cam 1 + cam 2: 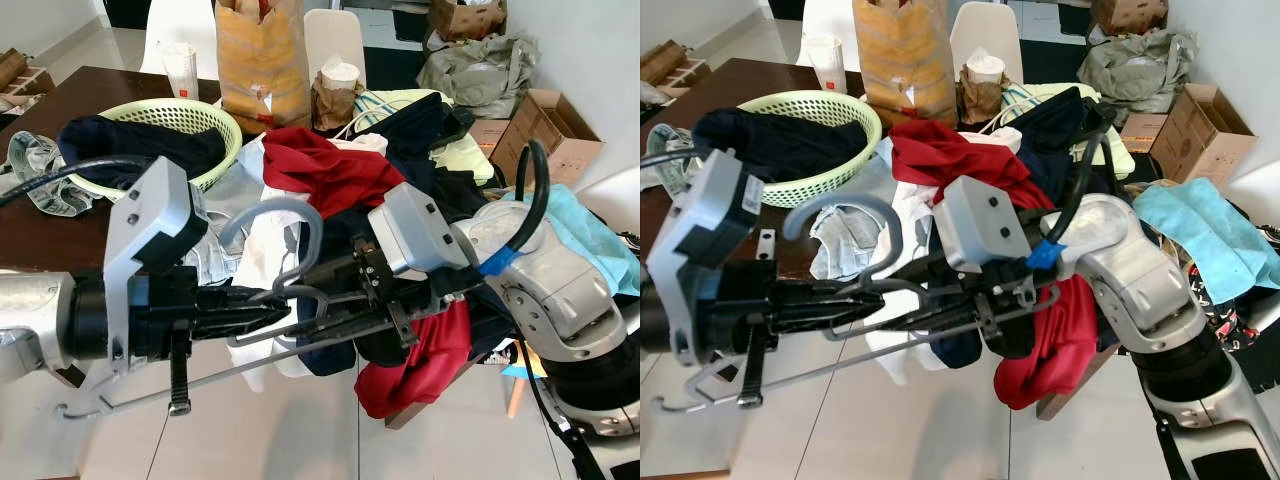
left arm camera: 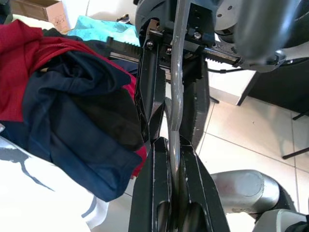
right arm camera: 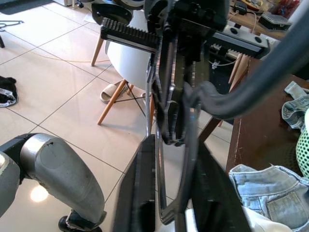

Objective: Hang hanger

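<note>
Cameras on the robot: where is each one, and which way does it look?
Left eye view: on the head, looking down at the grey hanger, both arms and the clothes pile.
Right eye view: beside it, sharing the same scene, with the green basket.
Left wrist view: on the left wrist, looking along the left end effector towards the right one.
Right wrist view: on the right wrist, looking along the right end effector back at the left; both grip the hanger.

A grey metal hanger (image 1: 285,262) held level in the air before the clothes-piled table, hook upward.
</note>
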You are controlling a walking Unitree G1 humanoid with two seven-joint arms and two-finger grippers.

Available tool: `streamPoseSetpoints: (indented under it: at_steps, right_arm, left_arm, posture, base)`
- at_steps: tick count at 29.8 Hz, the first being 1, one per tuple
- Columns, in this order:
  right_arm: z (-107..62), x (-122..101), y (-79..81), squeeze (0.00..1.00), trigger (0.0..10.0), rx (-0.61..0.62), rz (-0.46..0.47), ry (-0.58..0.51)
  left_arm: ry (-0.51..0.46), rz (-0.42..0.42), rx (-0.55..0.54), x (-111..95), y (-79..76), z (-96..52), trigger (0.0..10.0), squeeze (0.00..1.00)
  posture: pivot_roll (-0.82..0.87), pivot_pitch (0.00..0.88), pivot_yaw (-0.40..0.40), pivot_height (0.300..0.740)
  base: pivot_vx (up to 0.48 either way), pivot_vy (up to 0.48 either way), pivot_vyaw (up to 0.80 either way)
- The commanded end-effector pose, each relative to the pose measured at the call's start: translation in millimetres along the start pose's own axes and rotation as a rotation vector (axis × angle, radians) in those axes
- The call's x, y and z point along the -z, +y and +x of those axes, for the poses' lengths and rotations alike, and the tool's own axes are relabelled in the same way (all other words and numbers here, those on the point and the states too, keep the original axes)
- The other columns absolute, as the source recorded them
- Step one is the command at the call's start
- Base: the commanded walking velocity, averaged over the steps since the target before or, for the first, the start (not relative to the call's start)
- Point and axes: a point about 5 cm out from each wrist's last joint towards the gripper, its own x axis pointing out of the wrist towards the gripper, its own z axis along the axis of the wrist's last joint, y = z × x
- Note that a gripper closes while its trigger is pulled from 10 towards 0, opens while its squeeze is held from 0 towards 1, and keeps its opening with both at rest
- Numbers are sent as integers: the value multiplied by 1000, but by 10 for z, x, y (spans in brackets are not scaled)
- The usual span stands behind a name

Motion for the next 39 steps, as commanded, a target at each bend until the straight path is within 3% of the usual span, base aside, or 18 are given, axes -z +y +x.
streamPoseSetpoints:
  at_steps: [1, 9, 10, 12, 20, 22, 23, 26, 27, 29, 31, 33, 34, 35, 36, 37, 38, 39]
  right_arm:
    - [76, 3, 91, 0, 0, -92, 1, 5]
    - [77, 18, 125, 0, 0, -91, 0, 31]
    - [79, 17, 124, 0, 0, -87, 1, 28]
    - [78, 2, 118, 0, 0, -81, 4, 12]
    - [33, -37, 73, 0, 0, -43, 7, -28]
    - [-94, -44, -24, 0, 0, 31, 11, -39]
    - [-94, -44, -24, 0, 0, 31, 11, -39]
    - [-261, -47, -125, 0, 0, 128, 7, -36]
    - [-261, -47, -125, 0, 0, 128, 7, -36]
    - [-344, -35, -222, 0, 0, 217, -1, -34]
    - [-359, -32, -243, 0, 0, 237, -2, -34]
    - [-393, 5, -419, 0, 0, 399, 6, -31]
    - [-393, 5, -419, 0, 0, 399, 6, -31]
    - [-430, 58, -554, 0, 0, 527, 31, -18]
    - [-430, 58, -554, 0, 0, 527, 31, -18]
    - [-476, 111, -669, 0, 0, 644, 55, 1]
    - [-476, 111, -669, 0, 0, 644, 55, 1]
    - [-553, 156, -777, 0, 0, 760, 90, 9]
  left_arm:
    - [-38, 31, -25, -41, 19, -9, 10000, 0]
    - [-97, 23, -60, -99, 72, -1, 10000, 0]
    - [-132, -5, -38, -119, 63, -4, 10000, 137]
    - [-185, -34, 8, -171, 31, -17, 10000, 1000]
    - [-276, -18, 62, -313, -27, -112, 10000, 1000]
    - [-395, 37, 50, -548, -33, -281, 10000, 1000]
    - [-395, 37, 50, -548, -33, -281, 10000, 1000]
    - [-482, 132, -23, -845, -22, -537, 10000, 1000]
    - [-482, 132, -23, -845, -22, -537, 10000, 1000]
    - [-492, 192, -129, -961, 13, -681, 10000, 1000]
    - [-494, 204, -154, -980, 21, -710, 10000, 1000]
    - [-516, 244, -327, -1059, 135, -877, 10000, 1000]
    - [-516, 244, -327, -1059, 135, -877, 10000, 1000]
    - [-548, 249, -451, -1096, 222, -1009, 10000, 1000]
    - [-548, 249, -451, -1096, 222, -1009, 10000, 1000]
    - [-583, 246, -570, -1116, 303, -1133, 10000, 1000]
    - [-583, 246, -570, -1116, 303, -1133, 10000, 1000]
    - [-617, 235, -651, -1115, 358, -1220, 10000, 1000]
  posture:
    - [24, 155, -41, 740]
    - [23, 154, -42, 740]
    - [24, 152, -39, 740]
    - [26, 151, -39, 740]
    - [27, 146, -36, 740]
    - [31, 138, -31, 740]
    - [31, 138, -31, 740]
    - [38, 129, -33, 740]
    - [38, 129, -33, 740]
    - [40, 126, -33, 740]
    - [40, 126, -33, 740]
    - [43, 118, -32, 740]
    - [43, 118, -32, 740]
    - [45, 112, -31, 740]
    - [45, 112, -31, 740]
    - [46, 109, -32, 740]
    - [46, 109, -32, 740]
    - [49, 107, -32, 740]
  base:
    - [0, 0, 0]
    - [0, 0, 0]
    - [0, 0, 0]
    - [0, 0, 0]
    - [0, 0, 0]
    - [0, 0, 0]
    - [0, 0, 0]
    - [0, 0, 0]
    - [0, 0, 0]
    - [0, 0, 0]
    - [0, 0, 0]
    - [0, 0, 0]
    - [0, 0, 0]
    - [0, 0, 0]
    - [0, 0, 0]
    - [0, 0, 0]
    - [0, 0, 0]
    - [0, 0, 0]
